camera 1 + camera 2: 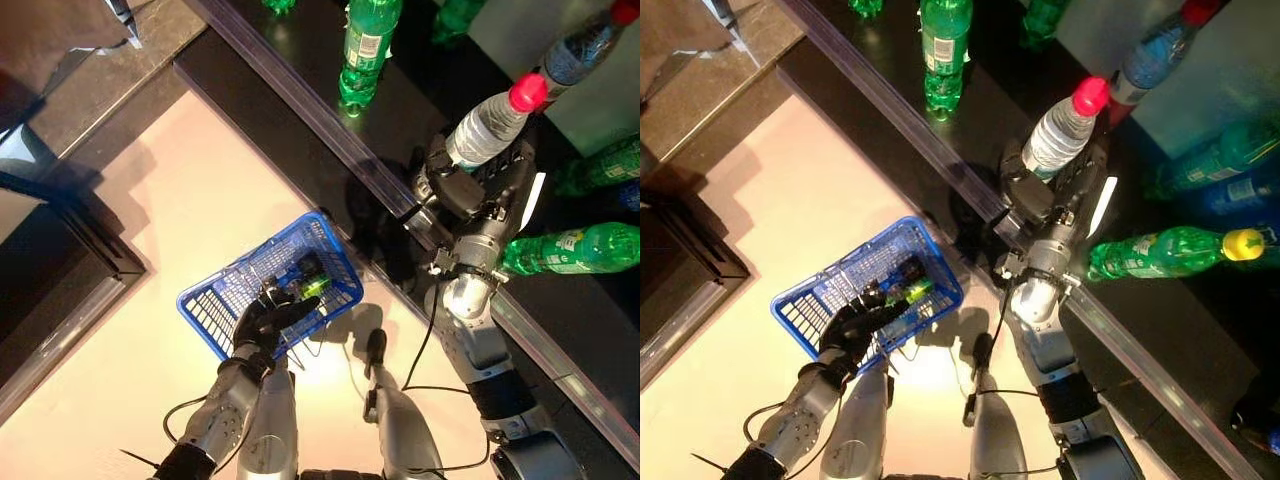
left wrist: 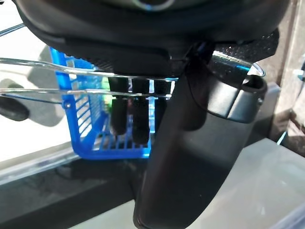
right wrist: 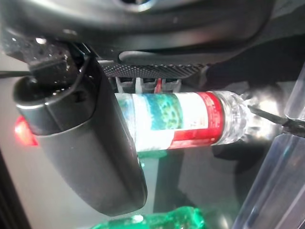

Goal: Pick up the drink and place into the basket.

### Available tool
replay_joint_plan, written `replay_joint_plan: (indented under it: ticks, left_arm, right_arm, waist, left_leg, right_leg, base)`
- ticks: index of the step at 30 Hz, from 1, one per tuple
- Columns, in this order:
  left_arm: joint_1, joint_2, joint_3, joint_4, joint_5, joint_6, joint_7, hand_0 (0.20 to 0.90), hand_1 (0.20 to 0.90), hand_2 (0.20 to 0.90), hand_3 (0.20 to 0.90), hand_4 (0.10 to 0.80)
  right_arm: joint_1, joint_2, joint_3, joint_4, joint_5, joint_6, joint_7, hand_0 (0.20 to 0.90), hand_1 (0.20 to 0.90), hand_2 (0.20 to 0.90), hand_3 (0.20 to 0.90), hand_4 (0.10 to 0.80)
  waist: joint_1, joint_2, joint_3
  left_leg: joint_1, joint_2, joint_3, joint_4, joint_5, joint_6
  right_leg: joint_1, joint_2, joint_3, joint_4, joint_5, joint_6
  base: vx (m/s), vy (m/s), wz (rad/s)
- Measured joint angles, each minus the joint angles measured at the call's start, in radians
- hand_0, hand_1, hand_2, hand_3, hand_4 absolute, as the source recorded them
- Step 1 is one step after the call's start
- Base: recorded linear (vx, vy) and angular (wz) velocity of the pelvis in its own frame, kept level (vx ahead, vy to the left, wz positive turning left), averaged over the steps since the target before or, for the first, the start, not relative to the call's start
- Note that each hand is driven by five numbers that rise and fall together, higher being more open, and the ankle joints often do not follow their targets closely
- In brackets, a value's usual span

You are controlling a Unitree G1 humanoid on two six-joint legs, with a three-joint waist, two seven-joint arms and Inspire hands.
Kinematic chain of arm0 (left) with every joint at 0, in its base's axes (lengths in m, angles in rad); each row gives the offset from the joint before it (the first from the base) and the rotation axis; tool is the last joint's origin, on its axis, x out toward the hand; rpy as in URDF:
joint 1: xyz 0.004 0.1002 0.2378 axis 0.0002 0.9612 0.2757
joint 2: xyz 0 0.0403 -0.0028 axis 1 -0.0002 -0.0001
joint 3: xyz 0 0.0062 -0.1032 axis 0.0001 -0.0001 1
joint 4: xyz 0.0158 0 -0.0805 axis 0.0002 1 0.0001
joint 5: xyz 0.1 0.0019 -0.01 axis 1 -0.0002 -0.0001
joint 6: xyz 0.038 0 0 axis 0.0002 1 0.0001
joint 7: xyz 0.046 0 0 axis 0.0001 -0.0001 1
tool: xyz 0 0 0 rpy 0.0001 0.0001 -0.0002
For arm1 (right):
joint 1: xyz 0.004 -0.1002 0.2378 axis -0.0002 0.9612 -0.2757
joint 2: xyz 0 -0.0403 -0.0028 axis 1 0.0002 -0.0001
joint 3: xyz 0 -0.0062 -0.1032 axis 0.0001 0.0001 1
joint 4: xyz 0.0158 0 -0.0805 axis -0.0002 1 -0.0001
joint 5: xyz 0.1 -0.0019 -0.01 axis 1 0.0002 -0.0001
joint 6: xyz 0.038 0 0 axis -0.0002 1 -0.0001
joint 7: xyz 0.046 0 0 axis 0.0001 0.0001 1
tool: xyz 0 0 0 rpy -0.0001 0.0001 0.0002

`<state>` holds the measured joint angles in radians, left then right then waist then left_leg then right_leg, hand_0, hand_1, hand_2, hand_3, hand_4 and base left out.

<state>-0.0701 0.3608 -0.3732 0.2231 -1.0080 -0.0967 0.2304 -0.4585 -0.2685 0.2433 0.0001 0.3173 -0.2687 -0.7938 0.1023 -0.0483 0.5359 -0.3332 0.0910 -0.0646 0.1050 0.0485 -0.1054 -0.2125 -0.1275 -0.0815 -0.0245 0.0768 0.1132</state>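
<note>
one bottle (image 1: pixel 490 125) between right hand's open fingers over the bench (image 1: pixel 300 110), basket (image 1: pixel 215 300) down-left, hooked on curled left hand (image 1: pixel 265 320).

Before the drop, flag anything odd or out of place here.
Nothing spilled or damaged. The right robot hand is open around the clear red-capped water bottle; the left robot hand holds the blue wire basket by its handle.

Blue basket (image 1: pixel 215 300); clear bottle (image 1: pixel 487 125), red cap.
</note>
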Motion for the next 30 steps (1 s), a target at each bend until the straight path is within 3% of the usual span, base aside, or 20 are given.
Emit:
replay_joint_plan:
  ticks: [6, 7, 8, 9, 30]
  left_arm:
    - [-0.011, 0.000, 0.005, 0.009, 0.000, -0.001, 0.005, 0.300, 0.300, 0.300, 0.200, 0.100]
    - [-0.014, 0.000, 0.006, 0.017, 0.000, -0.001, 0.005, 0.300, 0.300, 0.300, 0.200, 0.100]
    - [-0.016, 0.000, 0.008, 0.024, 0.000, -0.001, 0.005, 0.300, 0.300, 0.300, 0.200, 0.100]
    - [-0.016, 0.000, 0.016, 0.031, 0.000, -0.001, 0.005, 0.300, 0.300, 0.300, 0.200, 0.100]
    - [-0.015, 0.001, 0.031, 0.035, 0.000, -0.001, 0.005, 0.300, 0.300, 0.300, 0.200, 0.100]
  right_arm:
    - [-0.045, -0.002, -0.002, 0.029, 0.002, 0.022, 0.009, 0.900, 0.900, 0.900, 0.900, 0.800]
    - [-0.049, -0.002, -0.003, 0.033, 0.003, 0.024, 0.023, 0.775, 0.775, 0.775, 0.755, 0.655]
    - [-0.053, -0.005, -0.003, 0.035, 0.006, 0.026, 0.039, 0.481, 0.481, 0.481, 0.411, 0.311]
    - [-0.064, -0.009, -0.003, 0.043, 0.013, 0.028, 0.059, 0.300, 0.300, 0.300, 0.200, 0.100]
    - [-0.112, -0.020, -0.009, 0.112, 0.021, 0.061, 0.114, 0.300, 0.300, 0.300, 0.200, 0.100]
  waist:
    - [0.005, 0.008, 0.003]
    - [0.005, 0.008, 0.004]
    - [0.006, 0.008, 0.004]
    - [0.006, 0.009, 0.003]
    - [0.018, 0.009, 0.004]
  left_leg:
    - [-0.025, -0.005, -0.002, 0.000, 0.003, 0.003]
    - [-0.026, -0.005, -0.003, 0.000, 0.003, 0.004]
    - [-0.026, -0.006, -0.003, 0.000, 0.003, 0.004]
    - [-0.027, -0.007, -0.003, 0.000, 0.003, 0.004]
    - [-0.021, -0.019, -0.024, -0.003, 0.020, 0.009]
  right_leg:
    - [-0.024, -0.005, -0.001, 0.000, 0.000, 0.001]
    - [-0.024, -0.005, -0.002, 0.000, 0.000, 0.001]
    - [-0.024, -0.006, -0.003, 0.000, 0.000, 0.001]
    - [-0.024, -0.007, -0.009, 0.000, 0.000, 0.001]
    - [-0.008, -0.014, -0.023, 0.004, 0.005, 0.007]
  base:
    - [0.002, -0.001, 0.01]
    - [0.013, -0.014, 0.03]
    - [0.000, 0.000, 0.00]
    - [0.013, -0.026, 0.04]
    - [-0.019, -0.002, 0.03]
